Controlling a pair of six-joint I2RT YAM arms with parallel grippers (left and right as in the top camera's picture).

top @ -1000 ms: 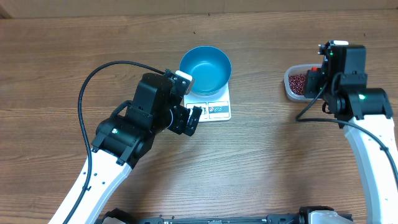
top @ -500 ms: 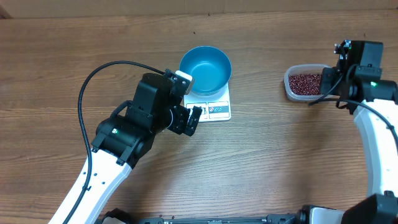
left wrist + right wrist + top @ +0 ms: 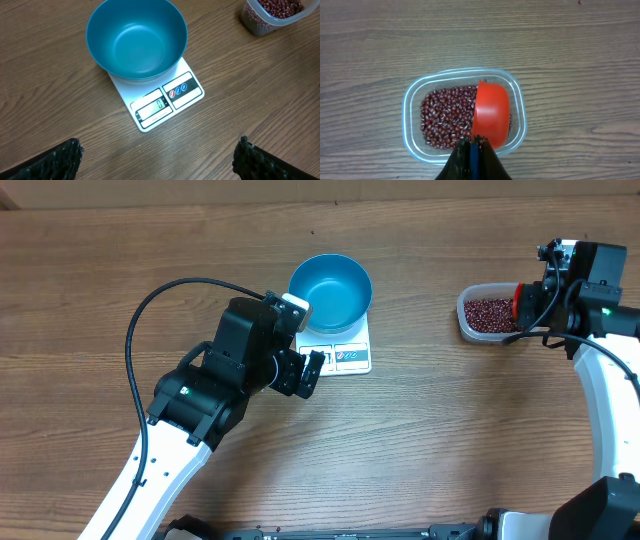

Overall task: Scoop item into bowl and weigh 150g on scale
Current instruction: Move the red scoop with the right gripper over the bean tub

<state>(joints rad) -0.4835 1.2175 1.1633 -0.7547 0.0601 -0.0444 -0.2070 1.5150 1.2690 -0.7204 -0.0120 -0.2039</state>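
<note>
- Scooping is the step in hand, I judge, on the wooden table (image 3: 430, 440). The right claw (image 3: 472, 148) is pinched tight on a red scoop's handle, and the left claw (image 3: 157, 157) is spread wide, holding nothing.
- The blue bowl (image 3: 135, 45) sits on the scale, ahead of the left claw and well off to the right claw's left. It is empty, so no weighing has begun.
- The white scale (image 3: 167, 97) lies just ahead of the left claw with its display facing it, which reads 0. That claw should keep off the platform so the reading is true.
- The clear tub (image 3: 412, 107) lies directly beyond the right claw's fingertips. It looks like light plastic and would likely slide, so the push should go downward rather than sideways.
- The red scoop (image 3: 492, 112) hangs over the tub's right half, just past the fingertips. Whether its lip is in the pile I cannot tell. Dip the lip first, sweep it toward the fuller left side, then level it before lifting.
- The beans (image 3: 442, 122) lie left of the scoop. They are tiny and apt to roll, so a modest load carried level should spill least.
</note>
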